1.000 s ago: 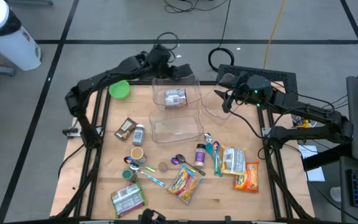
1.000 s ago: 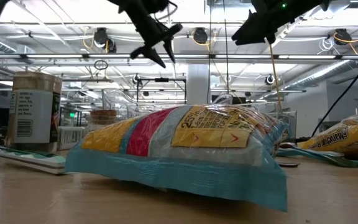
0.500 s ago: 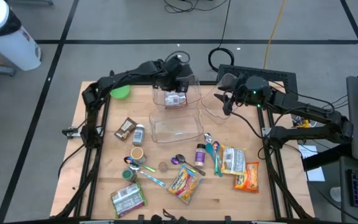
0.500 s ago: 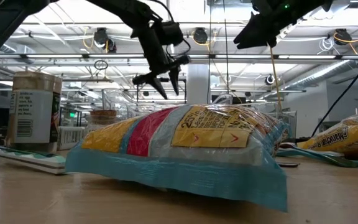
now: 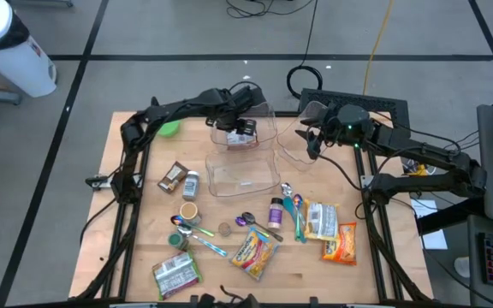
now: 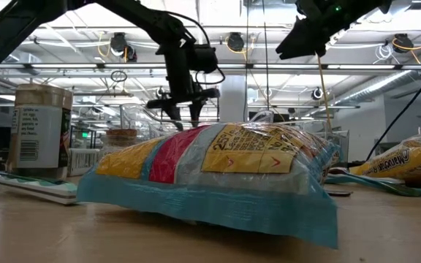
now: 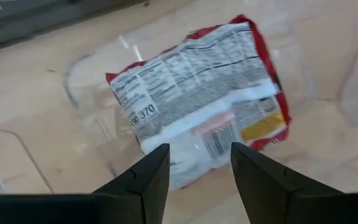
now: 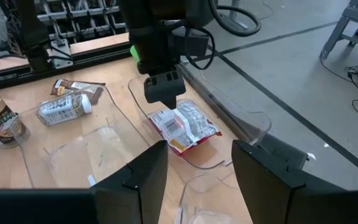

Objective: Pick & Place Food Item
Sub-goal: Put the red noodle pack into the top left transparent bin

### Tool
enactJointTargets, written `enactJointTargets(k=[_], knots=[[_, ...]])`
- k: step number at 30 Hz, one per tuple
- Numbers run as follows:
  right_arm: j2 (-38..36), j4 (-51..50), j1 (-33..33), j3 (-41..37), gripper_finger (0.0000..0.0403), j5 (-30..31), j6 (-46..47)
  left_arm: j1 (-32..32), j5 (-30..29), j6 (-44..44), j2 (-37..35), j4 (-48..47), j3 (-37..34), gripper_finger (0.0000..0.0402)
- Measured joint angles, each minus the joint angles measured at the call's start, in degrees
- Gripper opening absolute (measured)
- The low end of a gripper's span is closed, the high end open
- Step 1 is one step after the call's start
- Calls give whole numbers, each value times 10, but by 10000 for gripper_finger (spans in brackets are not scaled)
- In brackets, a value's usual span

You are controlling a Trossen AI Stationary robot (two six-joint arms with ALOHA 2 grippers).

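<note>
Fingers of the left gripper [image 7: 194,165] are held apart above the packet [image 7: 197,106]; the slick wrapper could be pinched off-centre and dropped.

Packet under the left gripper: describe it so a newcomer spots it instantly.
Far edge of the table, in the clear tub farthest from the clutter. The packet lies flat below the left gripper: red-edged, white nutrition label up, the only thing inside a tub.
</note>
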Motion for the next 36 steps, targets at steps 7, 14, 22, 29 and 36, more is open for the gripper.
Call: enactJointTargets(k=[7,14,22,29,36], knots=[[0,-1,0,0,171,0,-10,15,4,7,0,7,-24,177],[0,-1,0,0,171,0,-27,19,5,59,0,33,-24,177],[0,-1,0,0,171,0,-37,16,13,191,0,47,-24,177],[0,-1,-3,0,171,0,-40,4,-20,279,0,47,-24,177],[0,-1,-27,0,171,0,-40,2,-20,317,-1,48,-24,177]])
